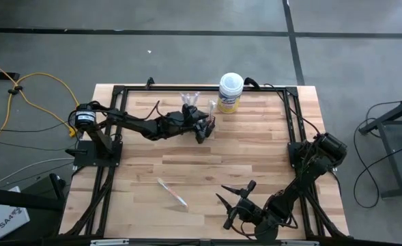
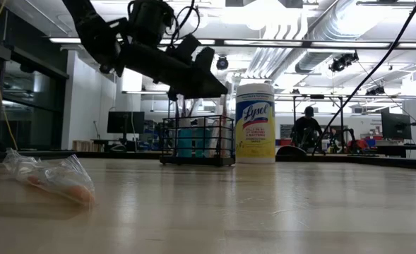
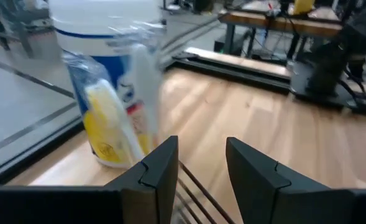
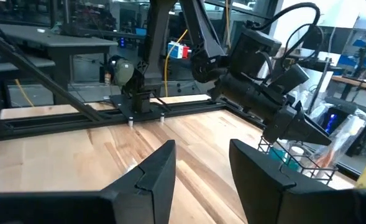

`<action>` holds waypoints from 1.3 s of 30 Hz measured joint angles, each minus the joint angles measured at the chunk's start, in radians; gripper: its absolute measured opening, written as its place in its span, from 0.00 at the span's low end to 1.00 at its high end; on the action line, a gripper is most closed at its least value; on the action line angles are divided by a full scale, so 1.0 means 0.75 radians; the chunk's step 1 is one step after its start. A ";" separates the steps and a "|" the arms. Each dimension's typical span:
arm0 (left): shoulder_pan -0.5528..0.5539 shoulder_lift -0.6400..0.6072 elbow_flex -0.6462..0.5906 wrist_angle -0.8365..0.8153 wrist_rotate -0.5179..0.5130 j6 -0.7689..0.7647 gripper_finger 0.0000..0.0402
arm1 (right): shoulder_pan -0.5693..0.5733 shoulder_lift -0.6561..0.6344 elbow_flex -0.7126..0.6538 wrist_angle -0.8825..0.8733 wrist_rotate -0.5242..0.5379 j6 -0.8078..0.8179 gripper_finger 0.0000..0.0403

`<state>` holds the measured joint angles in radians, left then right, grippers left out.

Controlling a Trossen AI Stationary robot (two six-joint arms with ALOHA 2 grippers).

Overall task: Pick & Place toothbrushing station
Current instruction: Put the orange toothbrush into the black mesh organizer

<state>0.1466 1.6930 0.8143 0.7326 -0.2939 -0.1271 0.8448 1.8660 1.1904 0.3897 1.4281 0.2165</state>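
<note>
The black wire basket stands at the table's far side, next to the canister. It holds wrapped pale toothbrushes standing up and teal-topped tubes. It also shows in the low view and the right wrist view. Another wrapped toothbrush lies flat on the table at the near middle, and it shows in the low view. My left gripper is open just above the basket's rim wires. My right gripper is open and empty near the table's front edge, right of the lying toothbrush.
A white-lidded, yellow-labelled canister stands just right of the basket at the far edge. A black frame runs around the tabletop. Bare wood lies between the basket and the near toothbrush.
</note>
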 joint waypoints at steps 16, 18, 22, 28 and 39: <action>-0.305 -0.308 -0.001 -0.505 0.001 -0.025 0.33 | -0.069 0.000 0.000 -0.104 -0.282 0.020 0.35; -0.352 -0.371 -0.001 -0.594 0.001 -0.027 0.33 | -0.087 0.000 0.000 -0.153 -0.347 0.082 0.35; -0.451 -0.485 -0.001 -0.725 -0.002 -0.039 0.33 | -0.127 0.000 0.000 -0.257 -0.504 0.233 0.35; -0.597 -0.572 0.000 -0.834 -0.030 -0.075 0.33 | -0.202 0.000 0.000 -0.344 -0.775 0.413 0.35; -0.857 -0.584 -0.001 -1.029 -0.160 -0.266 0.33 | -0.287 0.010 0.000 -0.321 -1.067 0.416 0.35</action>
<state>-0.4965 1.2553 0.8139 -0.0391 -0.4141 -0.3270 0.6292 1.8736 1.1904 0.1488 0.6275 0.5285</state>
